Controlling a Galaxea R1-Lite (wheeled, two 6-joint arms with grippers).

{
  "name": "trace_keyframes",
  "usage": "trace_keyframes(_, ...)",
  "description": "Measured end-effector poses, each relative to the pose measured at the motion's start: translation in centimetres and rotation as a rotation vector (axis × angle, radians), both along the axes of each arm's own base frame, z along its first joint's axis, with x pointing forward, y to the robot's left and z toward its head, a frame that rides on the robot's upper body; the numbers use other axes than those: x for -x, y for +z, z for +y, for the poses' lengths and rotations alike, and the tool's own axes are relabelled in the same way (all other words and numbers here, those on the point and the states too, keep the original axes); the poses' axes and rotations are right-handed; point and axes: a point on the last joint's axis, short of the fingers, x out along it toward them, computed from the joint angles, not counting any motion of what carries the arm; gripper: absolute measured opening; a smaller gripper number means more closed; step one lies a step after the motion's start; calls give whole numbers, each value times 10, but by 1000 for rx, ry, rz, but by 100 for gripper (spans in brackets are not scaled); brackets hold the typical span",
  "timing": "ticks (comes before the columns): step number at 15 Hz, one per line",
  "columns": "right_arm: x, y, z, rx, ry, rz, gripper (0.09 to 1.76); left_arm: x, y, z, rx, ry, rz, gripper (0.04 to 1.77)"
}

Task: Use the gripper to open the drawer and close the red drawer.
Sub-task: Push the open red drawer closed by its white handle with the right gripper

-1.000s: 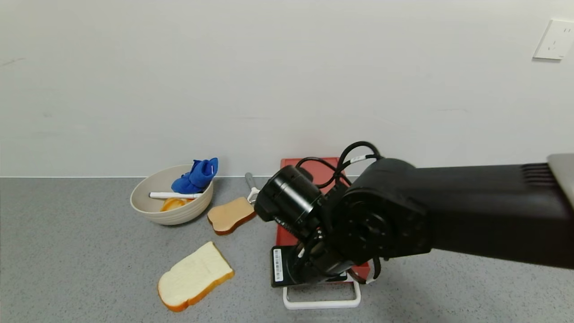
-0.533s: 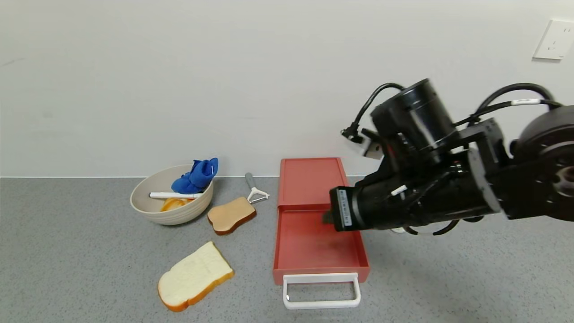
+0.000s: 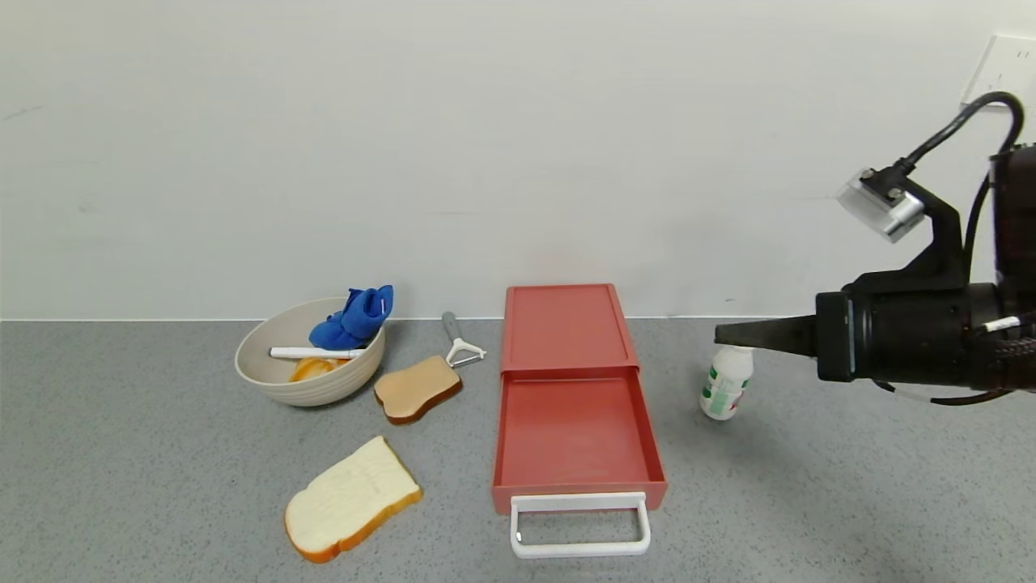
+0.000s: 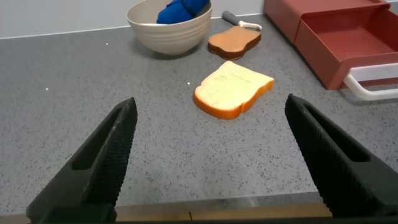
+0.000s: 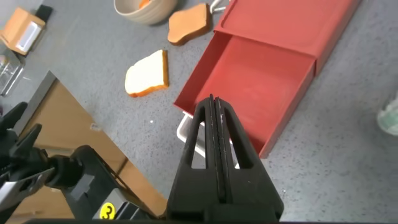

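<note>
Right hand (image 3: 720, 333) raised clear of the bench (image 3: 121, 453), fingers pressed together, holding nothing. Drawer (image 3: 576, 437) stands pulled open, below and left of that hand. Left hand (image 4: 208, 158) spread wide, empty, parked low.

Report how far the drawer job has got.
Opening looks done: the red drawer stands pulled out of its box, its white handle toward the robot. Nothing is in hand: the right gripper is shut on nothing, raised off to the right above a small bottle; the left gripper hangs open over the counter. Left to do: push the drawer back in.
</note>
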Motion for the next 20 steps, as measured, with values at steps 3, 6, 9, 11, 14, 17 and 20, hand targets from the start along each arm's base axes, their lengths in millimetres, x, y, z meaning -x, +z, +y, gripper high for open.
trace_keyframes(3,7,-5,-15,-25,-6,-53,11,0,0,0,0,0,0,172)
trace_keyframes(6,10,-8,-19,-24,-13,-49,11,0,0,0,0,0,0,172)
trace_keyframes(9,11,-8,-20,-25,-16,-46,11,0,0,0,0,0,0,172)
trace_keyframes(11,11,-13,-18,-13,-13,-21,11,0,0,0,0,0,0,172)
trace_keyframes(14,16,-26,-9,48,-16,75,11,0,0,0,0,0,0,172)
trace_keyframes(17,24,-41,13,141,-51,160,11,0,0,0,0,0,0,172)
trace_keyframes(20,32,-59,41,246,-59,263,11,0,0,0,0,0,0,172)
